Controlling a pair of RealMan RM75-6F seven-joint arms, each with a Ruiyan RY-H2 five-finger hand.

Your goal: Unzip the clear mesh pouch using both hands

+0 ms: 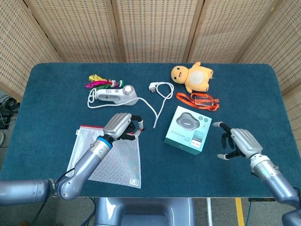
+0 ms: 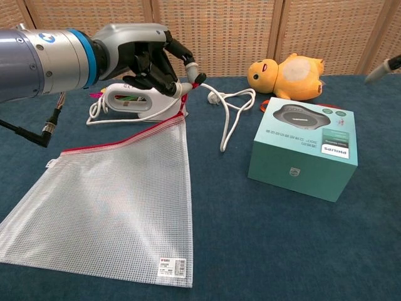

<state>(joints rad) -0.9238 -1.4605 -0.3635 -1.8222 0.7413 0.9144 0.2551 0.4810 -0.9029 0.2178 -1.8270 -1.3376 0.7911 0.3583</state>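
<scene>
The clear mesh pouch (image 1: 110, 160) with a red zipper band along its top hangs by its raised top right corner, its lower part on the blue table at the front left; it also fills the lower left of the chest view (image 2: 106, 200). My left hand (image 1: 123, 126) is at the pouch's top right corner. In the chest view that hand (image 2: 144, 59) pinches the zipper end, and the corner (image 2: 180, 116) is lifted off the cloth. My right hand (image 1: 239, 142) hovers at the right, away from the pouch, with its fingers spread and nothing in them. Only a fingertip (image 2: 383, 68) of it shows in the chest view.
A teal product box (image 1: 187, 129) stands between the two hands. Behind the pouch lie a white handheld appliance (image 1: 115, 96) with its white cable (image 1: 162, 94) and a bundle of colourful items (image 1: 99, 83). A yellow plush toy (image 1: 193, 77) and an orange lanyard (image 1: 200, 100) sit at the back right.
</scene>
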